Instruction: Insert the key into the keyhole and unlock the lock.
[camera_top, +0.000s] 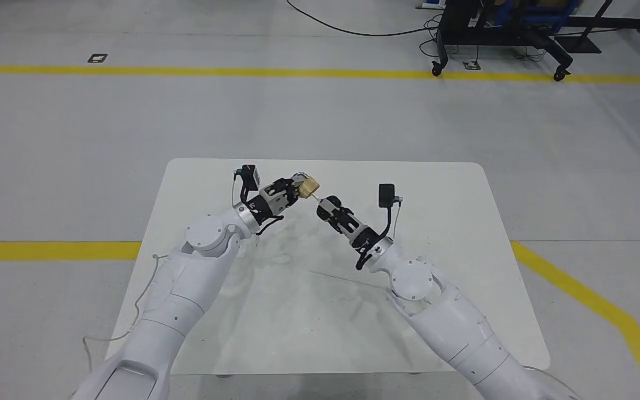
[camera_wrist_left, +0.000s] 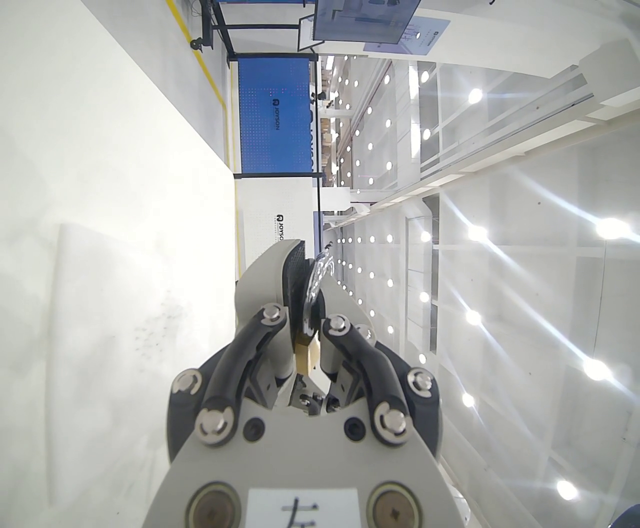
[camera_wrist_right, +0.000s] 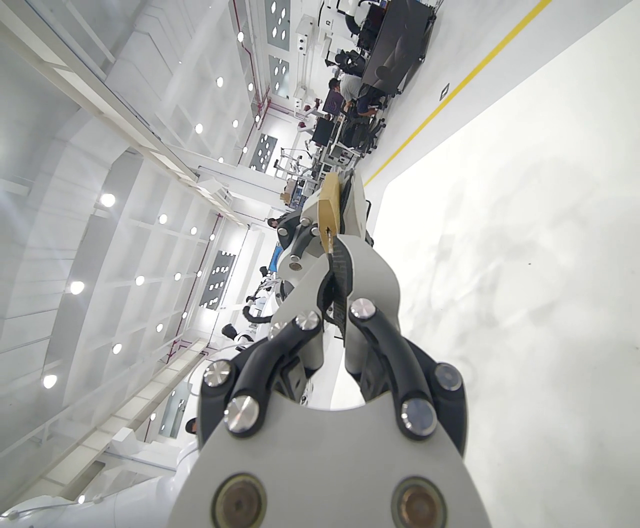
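Padlock (camera_top: 309, 184) (camera_wrist_right: 329, 212): brass body, held in the air above the far middle of the white table (camera_top: 440, 300) and touching no part of its surface. The left gripper (camera_top: 297, 187) (camera_wrist_left: 310, 280) is clenched on it. In the left wrist view part of the brass body (camera_wrist_left: 306, 354) shows in the gap between the two fingers, and a piece of bright metal sits at the fingertips (whether this is the shackle cannot be told). The right gripper (camera_top: 323, 204) (camera_wrist_right: 336, 260) faces the padlock from the opposite side, with its fingertips just beside the lock's end face. Its fingers are pressed together on the key (camera_top: 317, 197), which is largely hidden between the pads. A short bright length of it spans the gap to the lock. In the right wrist view the brass body stands directly beyond the closed fingertips and in line with them. Whether the key has entered the keyhole cannot be determined. Both arms converge from the near edge of the table, meeting at the lock. A yellow floor line (camera_top: 300, 72) runs across the floor beyond the table.
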